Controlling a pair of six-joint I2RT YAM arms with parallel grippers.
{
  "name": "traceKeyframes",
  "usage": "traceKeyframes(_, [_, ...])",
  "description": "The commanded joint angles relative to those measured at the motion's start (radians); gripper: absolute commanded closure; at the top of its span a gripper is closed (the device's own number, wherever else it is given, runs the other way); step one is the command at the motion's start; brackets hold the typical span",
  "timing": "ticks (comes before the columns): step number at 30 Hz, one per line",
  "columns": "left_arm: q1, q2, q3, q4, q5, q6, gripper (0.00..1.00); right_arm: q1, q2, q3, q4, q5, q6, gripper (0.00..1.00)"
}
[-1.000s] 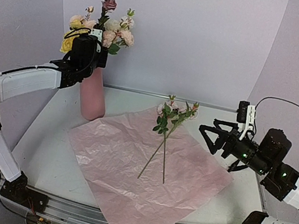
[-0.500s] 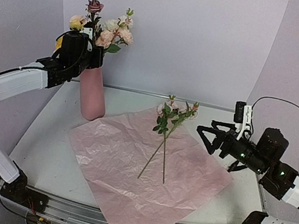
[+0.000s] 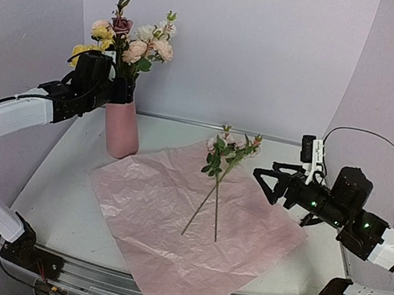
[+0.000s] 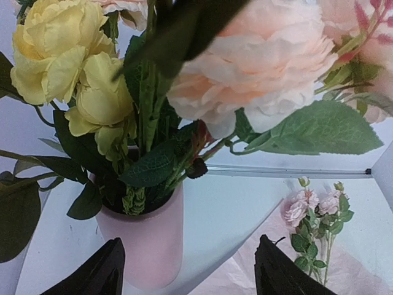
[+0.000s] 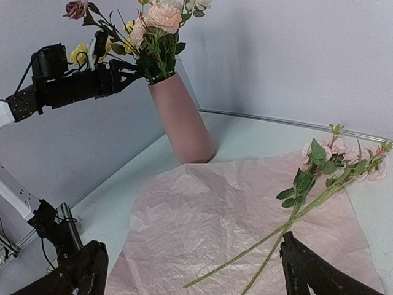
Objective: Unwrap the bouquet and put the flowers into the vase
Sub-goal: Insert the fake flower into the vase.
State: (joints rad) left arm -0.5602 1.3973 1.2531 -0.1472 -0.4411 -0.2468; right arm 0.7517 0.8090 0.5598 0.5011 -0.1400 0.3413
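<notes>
The pink vase [image 3: 123, 129] stands at the back left and holds several flowers [image 3: 136, 37] in pink, cream, yellow and mauve. My left gripper [image 3: 118, 90] hovers at the vase's rim, open, with nothing between its fingers. The left wrist view looks down on the vase [image 4: 144, 239] past yellow and peach blooms, my left gripper [image 4: 187, 270] spread wide. The bouquet is undone: its pink paper [image 3: 191, 230] lies flat, with two loose flowers [image 3: 221, 168] on it. My right gripper [image 3: 264, 178] is open just right of their blooms, and in its own view the right gripper [image 5: 190, 270] frames the stems [image 5: 295, 221].
The table's back edge meets the lilac backdrop just behind the vase. The paper's near corner hangs over the front rail [image 3: 84, 276]. The right arm's cable [image 3: 380, 137] loops above it.
My left gripper opened and let go of the mauve-bloom stem, which sank lower into the vase; the arm dropped and drew back left. My right gripper edged left toward the loose flowers.
</notes>
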Motion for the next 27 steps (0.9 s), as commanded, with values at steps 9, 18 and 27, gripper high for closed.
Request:
traceKeyframes(9, [0.002, -0.129, 0.014, -0.119, 0.082, -0.121, 0.24, 0.005, 0.032, 0.057, 0.037, -0.017, 0.012, 0.02])
traceKeyframes(18, [0.002, -0.271, 0.022, -0.189, 0.168, -0.163, 0.23, 0.005, 0.038, 0.045, 0.038, -0.007, 0.019, 0.02])
traceKeyframes(27, [0.002, -0.342, 0.131, -0.188, 0.17, -0.151, 0.23, 0.005, 0.084, 0.067, 0.044, -0.019, 0.03, 0.02])
